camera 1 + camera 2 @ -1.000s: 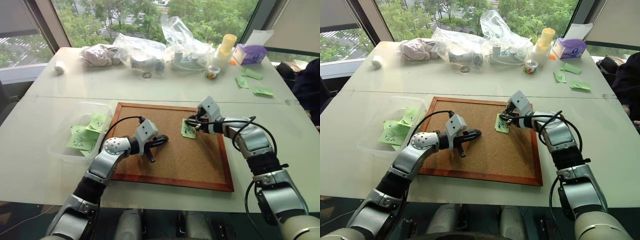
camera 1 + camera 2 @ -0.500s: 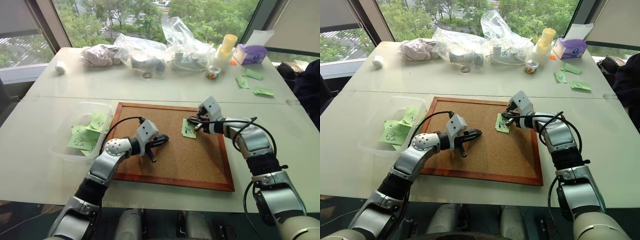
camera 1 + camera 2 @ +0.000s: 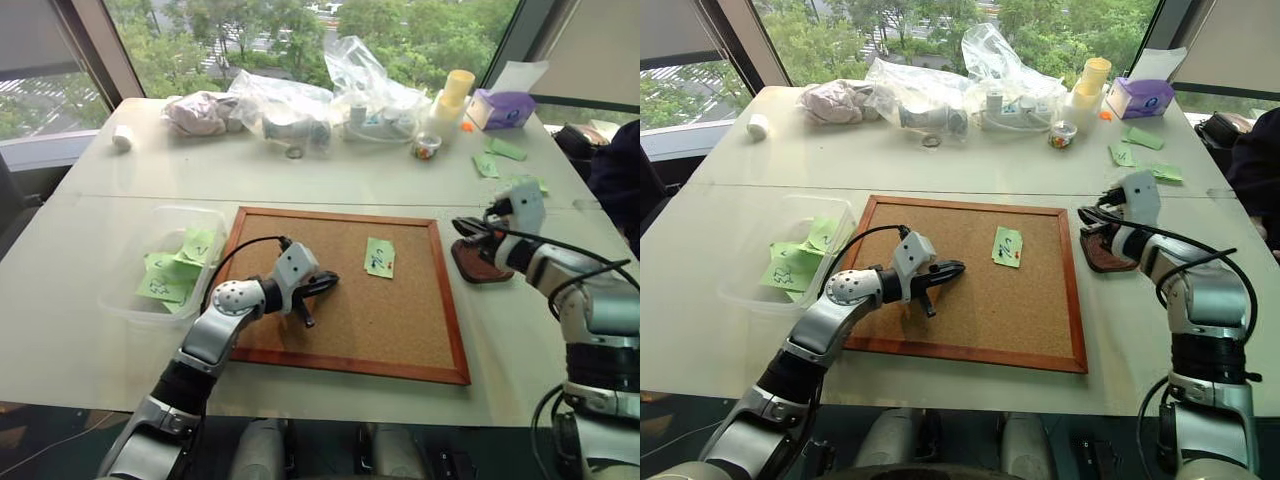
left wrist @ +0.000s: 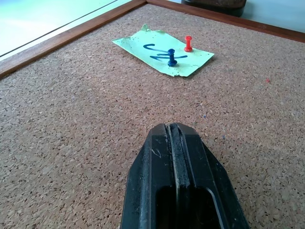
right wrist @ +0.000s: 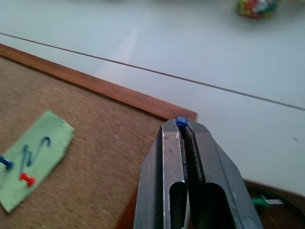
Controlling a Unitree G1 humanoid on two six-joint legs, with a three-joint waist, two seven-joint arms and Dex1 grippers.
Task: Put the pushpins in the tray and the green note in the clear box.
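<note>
The green note (image 3: 379,257) lies on the cork board, held by a blue pushpin (image 4: 171,57) and a red pushpin (image 4: 188,44). My left gripper (image 3: 325,283) rests shut and empty over the board, to the left of the note. Over the small dark brown tray (image 3: 481,268), just right of the board, my right gripper (image 3: 463,227) is shut on another blue pushpin (image 5: 181,121). A green pushpin (image 5: 260,201) lies in the tray. The clear box (image 3: 128,245), left of the board, holds several green notes.
The wood-framed cork board (image 3: 340,325) fills the table's middle. Clear plastic bags (image 3: 290,105), a round cup of coloured bits (image 3: 426,147) and a purple tissue box (image 3: 505,107) line the far edge. Loose green notes (image 3: 503,150) lie at the far right, near a person's dark sleeve (image 3: 615,165).
My right gripper closed on a blue pushpin at the note and swung right with it to above the tray. The note stayed on the board. The left arm kept still.
</note>
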